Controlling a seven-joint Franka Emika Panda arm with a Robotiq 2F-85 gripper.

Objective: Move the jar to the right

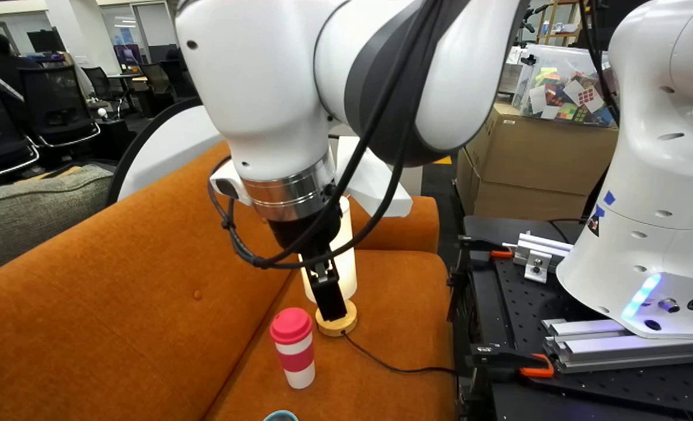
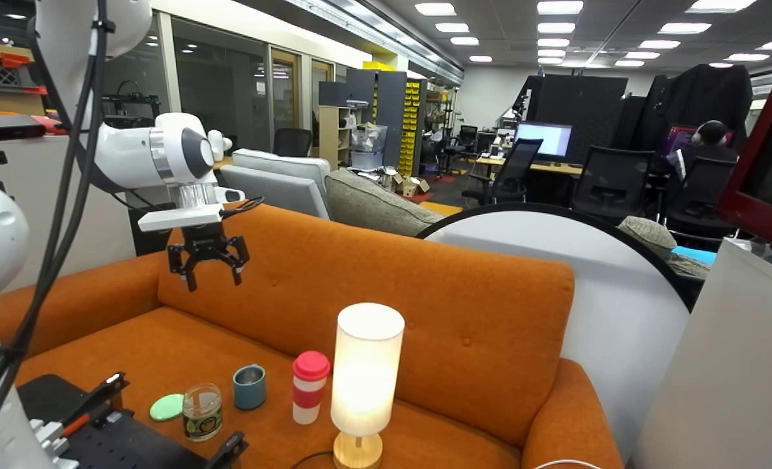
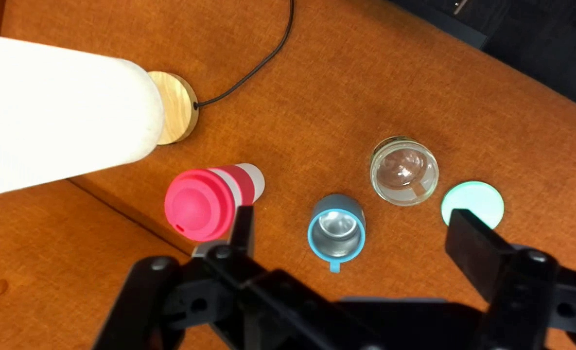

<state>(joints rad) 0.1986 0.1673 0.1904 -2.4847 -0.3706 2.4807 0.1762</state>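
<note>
The clear glass jar, with a dark olive patterned label round its lower part, stands open-topped on the orange sofa seat. From above, the wrist view shows the jar right of centre, beyond the fingertips. Well above the seat, my gripper hangs with its fingers spread wide and nothing between them. In the wrist view the gripper is far apart, the blue mug visible through the gap below. An exterior view has the gripper edge-on in front of the lamp; the jar is out of that picture.
A blue-grey mug stands beside the jar, with a mint-green lid lying on the other side. Past the mug are a pink-topped tumbler and a lit white lamp with a cord. The sofa backrest rises behind.
</note>
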